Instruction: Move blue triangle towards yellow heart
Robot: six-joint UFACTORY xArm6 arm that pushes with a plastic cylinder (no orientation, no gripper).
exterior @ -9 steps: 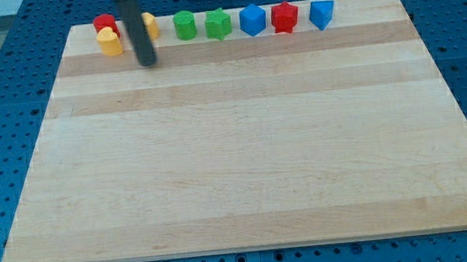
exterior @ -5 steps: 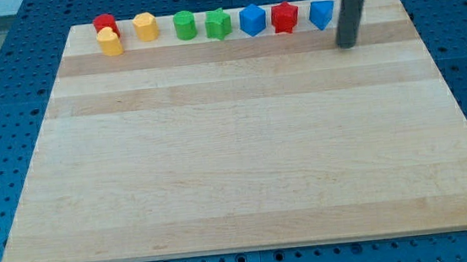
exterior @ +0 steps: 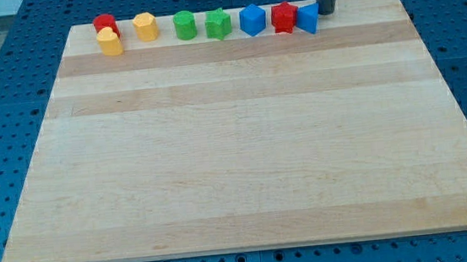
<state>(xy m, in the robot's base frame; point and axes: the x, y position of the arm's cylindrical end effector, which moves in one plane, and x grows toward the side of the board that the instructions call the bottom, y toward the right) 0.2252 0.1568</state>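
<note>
Along the desk's [exterior: 243, 147] top edge, from the view's left: red block [exterior: 105, 24], yellow heart [exterior: 109, 43], yellow block [exterior: 146, 26], green block [exterior: 184, 25], green star [exterior: 218, 24], blue block [exterior: 252, 20], red star [exterior: 285, 17], then the blue triangle [exterior: 308, 18], now touching the red star after shifting left. My tip [exterior: 326, 12], with no pincer, has moved against the triangle's right edge.

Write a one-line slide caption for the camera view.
My tip presses the small blue triangle block's right side, beside the red star block, on the wooden board.
</note>
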